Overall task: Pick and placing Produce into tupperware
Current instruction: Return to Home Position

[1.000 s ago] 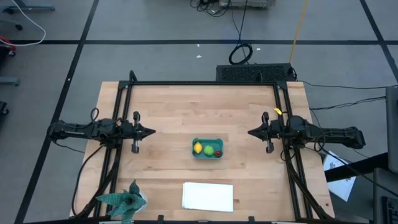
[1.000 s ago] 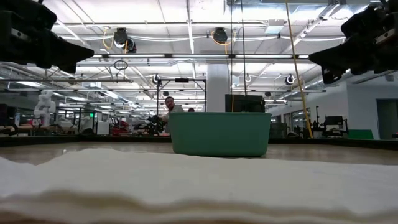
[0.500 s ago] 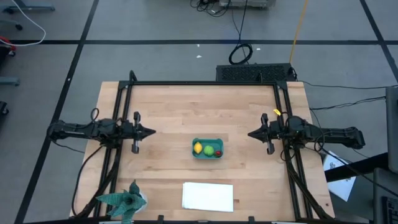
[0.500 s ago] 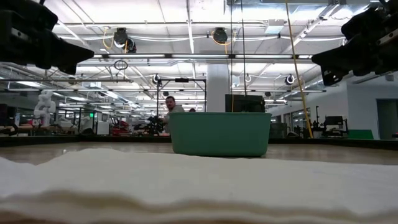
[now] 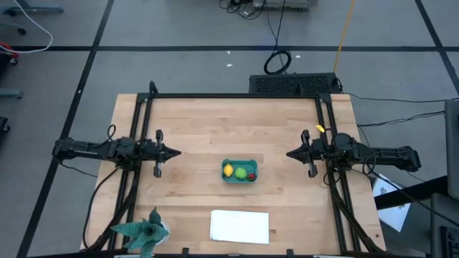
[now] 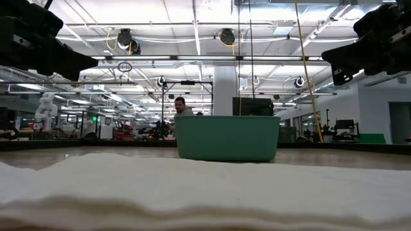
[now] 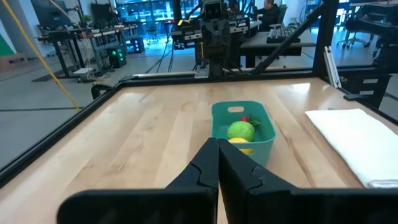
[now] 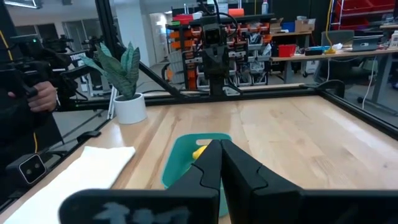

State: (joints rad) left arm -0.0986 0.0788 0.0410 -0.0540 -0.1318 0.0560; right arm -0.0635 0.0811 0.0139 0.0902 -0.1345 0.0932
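looks done: fruits [image 5: 242, 172] in the tub [image 5: 239, 161] mid frame, left end effector [image 5: 176, 151] and right end effector [image 5: 289, 153] pinched shut, empty.

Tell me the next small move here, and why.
Probably just park at home, with no further pick. The lemon, green fruit and red fruit all lie in the tupperware, and the left gripper and right gripper sit at opposite sides of the table, jaws shut and empty.
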